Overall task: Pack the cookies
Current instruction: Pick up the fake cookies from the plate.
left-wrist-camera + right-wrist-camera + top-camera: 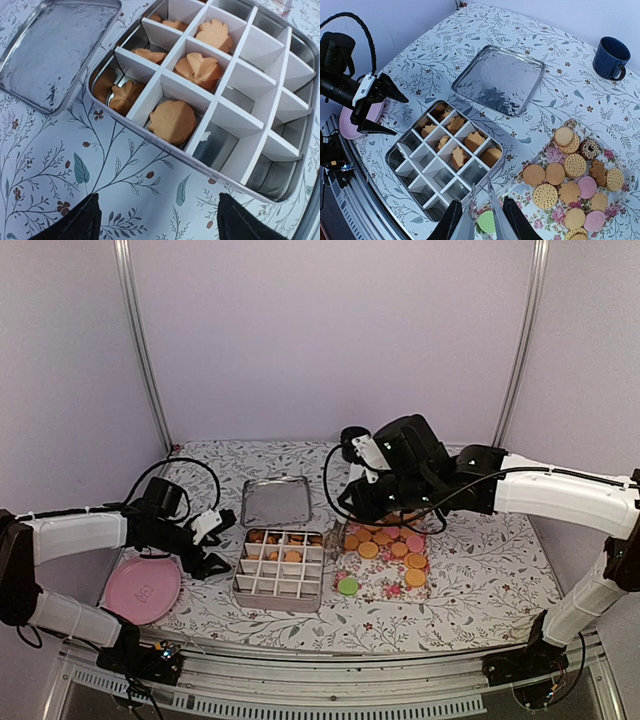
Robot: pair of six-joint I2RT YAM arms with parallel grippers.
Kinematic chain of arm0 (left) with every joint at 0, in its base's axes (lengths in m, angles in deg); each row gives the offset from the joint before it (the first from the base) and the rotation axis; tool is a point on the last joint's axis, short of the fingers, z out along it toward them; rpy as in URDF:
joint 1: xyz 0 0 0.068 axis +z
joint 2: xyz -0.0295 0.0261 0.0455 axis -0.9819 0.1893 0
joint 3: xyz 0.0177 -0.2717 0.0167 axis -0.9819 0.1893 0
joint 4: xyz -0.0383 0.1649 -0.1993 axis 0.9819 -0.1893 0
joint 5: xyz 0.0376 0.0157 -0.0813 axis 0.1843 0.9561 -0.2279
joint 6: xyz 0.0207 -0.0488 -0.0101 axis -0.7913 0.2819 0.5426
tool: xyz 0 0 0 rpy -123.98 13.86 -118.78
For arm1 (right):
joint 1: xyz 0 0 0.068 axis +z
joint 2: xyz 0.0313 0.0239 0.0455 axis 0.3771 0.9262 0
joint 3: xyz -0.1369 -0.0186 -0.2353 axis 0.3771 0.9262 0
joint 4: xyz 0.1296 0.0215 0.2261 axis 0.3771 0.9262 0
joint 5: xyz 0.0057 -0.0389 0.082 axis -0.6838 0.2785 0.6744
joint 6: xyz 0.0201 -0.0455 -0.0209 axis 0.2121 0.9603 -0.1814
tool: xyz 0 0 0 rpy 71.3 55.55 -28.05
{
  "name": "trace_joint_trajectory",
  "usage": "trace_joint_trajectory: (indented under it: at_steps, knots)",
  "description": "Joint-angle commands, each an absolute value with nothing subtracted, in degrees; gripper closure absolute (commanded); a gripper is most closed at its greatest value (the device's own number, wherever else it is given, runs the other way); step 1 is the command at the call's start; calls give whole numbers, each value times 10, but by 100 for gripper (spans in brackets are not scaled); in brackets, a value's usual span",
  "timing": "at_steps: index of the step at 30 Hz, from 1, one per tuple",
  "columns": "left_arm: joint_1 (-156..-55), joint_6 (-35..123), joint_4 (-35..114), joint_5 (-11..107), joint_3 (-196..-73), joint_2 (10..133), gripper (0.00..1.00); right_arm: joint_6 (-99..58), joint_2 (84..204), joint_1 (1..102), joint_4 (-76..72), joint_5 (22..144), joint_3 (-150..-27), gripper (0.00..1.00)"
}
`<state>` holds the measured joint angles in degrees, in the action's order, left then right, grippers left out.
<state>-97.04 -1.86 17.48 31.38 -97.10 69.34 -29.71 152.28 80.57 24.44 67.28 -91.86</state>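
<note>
Bottom centre of the right wrist view, the right gripper, holding clear tongs, should straddle the green cookie squarely.

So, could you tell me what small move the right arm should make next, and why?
Probably lower the right gripper toward the round green cookie: the clear tongs in its fingers frame it, and the divided metal tin has free compartments.
</note>
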Motion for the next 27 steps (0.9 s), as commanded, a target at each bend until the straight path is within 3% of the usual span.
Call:
trace_joint_trajectory:
  at_steps: [1,27]
  knots:
    - [-964,-26,159,316,-982,680,20,-329,1490,803,233,651,-867,73]
    - [-963,-30,151,326,-991,681,19,-339,1506,823,229,626,-808,59]
